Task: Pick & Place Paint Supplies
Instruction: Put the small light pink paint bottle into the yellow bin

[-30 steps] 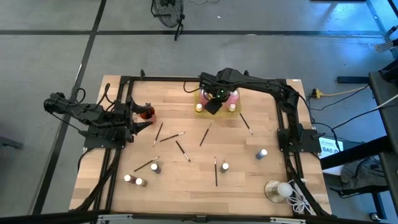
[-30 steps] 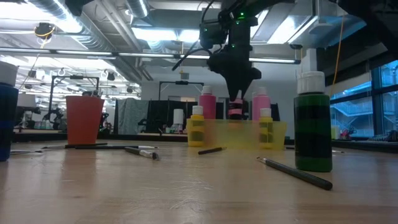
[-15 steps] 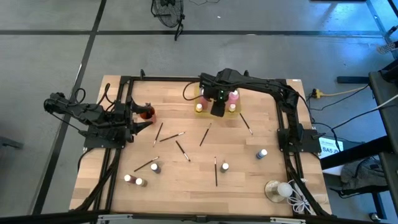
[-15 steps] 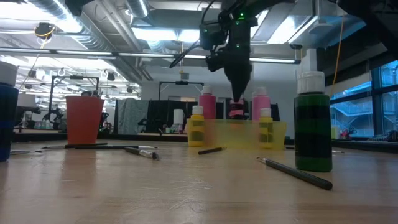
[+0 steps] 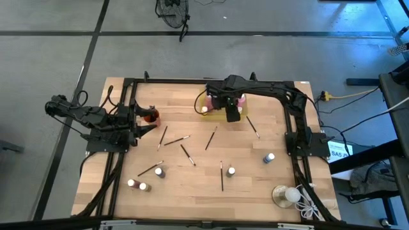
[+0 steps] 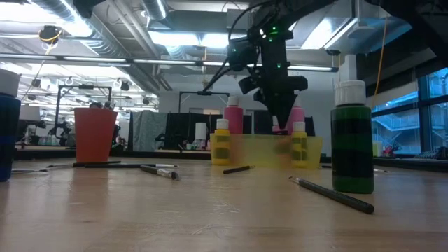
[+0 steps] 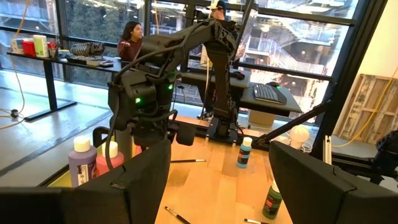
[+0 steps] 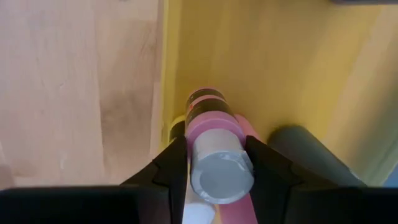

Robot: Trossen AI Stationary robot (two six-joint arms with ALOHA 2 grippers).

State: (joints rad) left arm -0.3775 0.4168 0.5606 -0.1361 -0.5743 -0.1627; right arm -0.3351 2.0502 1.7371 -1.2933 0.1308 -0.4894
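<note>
The wooden tabletop carries everything; its broad middle and near half lie open, dotted only with scattered supplies. At the 12 o'clock edge sits a yellow tray, and the right arm reaches over it from the 3 o'clock side. The right gripper hangs point-down over the tray's right part, its fingers clamped on either side of a pink bottle with a grey-white cap, the bottle's body hanging below them over the tray floor near the tray's wall. The right wrist view alone shows this grip; from above the gripper hides the bottle, and in the low view the fingers hang just above the tray between a tall pink bottle and a yellow bottle.

The left gripper rests at the 9 o'clock edge, its fingers spread apart with nothing between them, just beside a red cup.

Thin paintbrushes lie loose across the centre, well apart from one another. Small white-capped bottles stand toward 7 o'clock and 5 o'clock. The low view shows a green bottle standing close to the camera at the right.
</note>
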